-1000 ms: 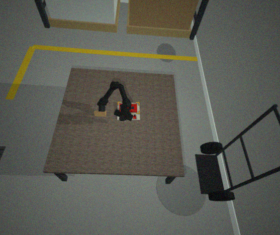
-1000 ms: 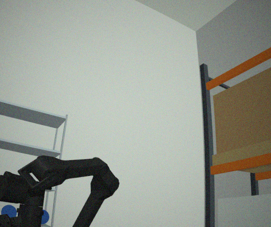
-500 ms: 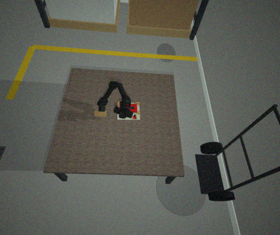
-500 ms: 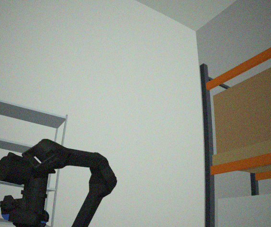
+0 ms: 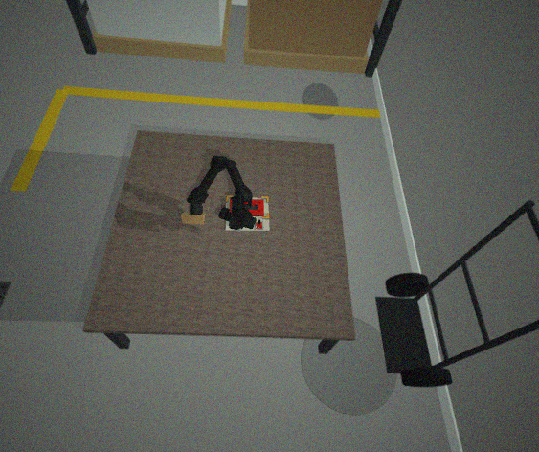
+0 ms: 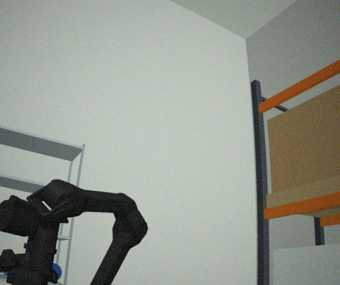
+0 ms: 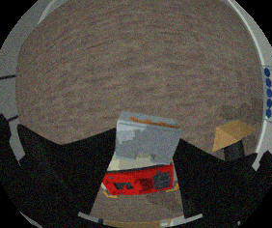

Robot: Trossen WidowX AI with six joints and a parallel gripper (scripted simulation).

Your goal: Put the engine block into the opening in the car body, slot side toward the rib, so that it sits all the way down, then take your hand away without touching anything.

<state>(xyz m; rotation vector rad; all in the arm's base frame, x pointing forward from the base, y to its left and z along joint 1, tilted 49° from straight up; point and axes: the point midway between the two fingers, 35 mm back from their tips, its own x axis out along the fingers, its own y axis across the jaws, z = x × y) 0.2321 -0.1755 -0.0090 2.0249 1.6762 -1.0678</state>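
My gripper (image 7: 148, 144) is shut on the engine block (image 7: 148, 137), a pale grey block with an orange-brown stripe. The block is held between the fingers and overlaps the view of the board behind it. The red car body (image 7: 129, 179) (image 5: 260, 202) has dark openings and sits on a pale board (image 7: 117, 164) (image 5: 266, 225) with yellow-orange corner marks. The block appears above the board, outside the car body's openings. Its height, slot side and the rib cannot be made out. In the top view the arm hides the fingertips and block. The exterior view cuts off the gripper's lower end.
A tan block (image 5: 193, 218) (image 7: 228, 136) lies at the arm's base on the brown table (image 5: 220, 282). A small red part (image 5: 258, 224) with a dark top is on the board's front right. Shelving and a hand truck (image 5: 403, 335) stand off the table.
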